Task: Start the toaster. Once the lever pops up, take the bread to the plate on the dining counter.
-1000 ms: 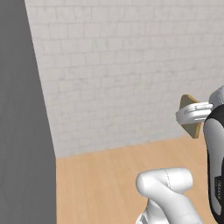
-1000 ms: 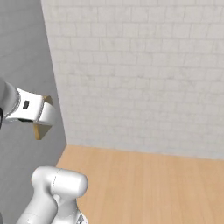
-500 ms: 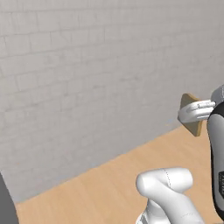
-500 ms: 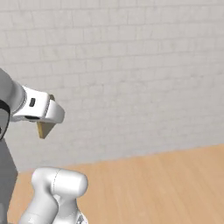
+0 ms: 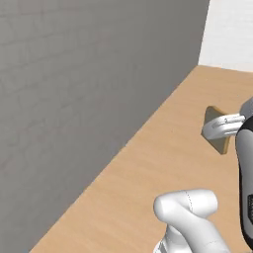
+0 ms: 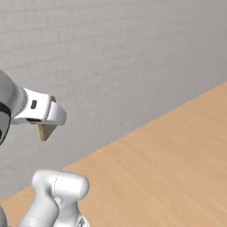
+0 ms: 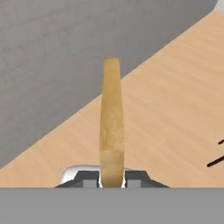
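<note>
With the bread (image 5: pixel 217 143) already clenched in the end effector (image 5: pixel 223 129) above the wood floor (image 5: pixel 163 163) near the grey wall (image 5: pixel 74 89), only delivery to the plate was judged left; the base views showed its side, the hand view its crust edge-on.

Grey wall (image 5: pixel 89 99) close on left — wood floor (image 5: pixel 163 163) open ahead.

A grey tiled wall (image 5: pixel 74 99) runs along a light wood floor (image 5: pixel 163 163). At the far corner it meets a white wall (image 5: pixel 230 29). 2 thin dark legs stand on the floor.
</note>
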You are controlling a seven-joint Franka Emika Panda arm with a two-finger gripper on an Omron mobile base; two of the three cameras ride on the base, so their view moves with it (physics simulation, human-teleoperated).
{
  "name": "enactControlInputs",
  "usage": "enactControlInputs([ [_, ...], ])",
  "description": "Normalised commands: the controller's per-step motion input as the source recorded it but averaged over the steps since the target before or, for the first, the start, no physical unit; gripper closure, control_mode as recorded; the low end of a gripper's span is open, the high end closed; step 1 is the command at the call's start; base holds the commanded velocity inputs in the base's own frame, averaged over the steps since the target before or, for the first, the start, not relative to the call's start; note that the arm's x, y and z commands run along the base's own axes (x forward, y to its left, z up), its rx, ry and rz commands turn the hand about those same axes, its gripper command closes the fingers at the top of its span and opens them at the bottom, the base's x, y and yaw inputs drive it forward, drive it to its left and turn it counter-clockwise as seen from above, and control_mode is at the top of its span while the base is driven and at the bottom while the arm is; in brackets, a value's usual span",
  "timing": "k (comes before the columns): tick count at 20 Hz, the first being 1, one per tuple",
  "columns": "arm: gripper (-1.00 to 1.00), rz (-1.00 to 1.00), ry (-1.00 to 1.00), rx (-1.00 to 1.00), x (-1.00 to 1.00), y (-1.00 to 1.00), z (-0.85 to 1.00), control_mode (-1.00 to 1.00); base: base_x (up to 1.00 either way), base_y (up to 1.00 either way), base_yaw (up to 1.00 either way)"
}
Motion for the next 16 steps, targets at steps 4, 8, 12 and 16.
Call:
enactControlInputs([
  [4, 1.0, 0.0, 0.0, 0.0, 0.0, 0.0, 0.0, 1.0, 0.61, 0.2, -0.71],
  [8, 1.0, 0.0, 0.0, 0.0, 0.0, 0.0, 0.0, 1.0, 0.81, 0.2, -0.61],
  [12, 1.0, 0.0, 0.0, 0.0, 0.0, 0.0, 0.0, 1.0, 0.95, 0.28, -0.52],
  [16, 1.0, 0.0, 0.0, 0.0, 0.0, 0.0, 0.0, 1.0, 1.0, 0.55, -0.3],
])
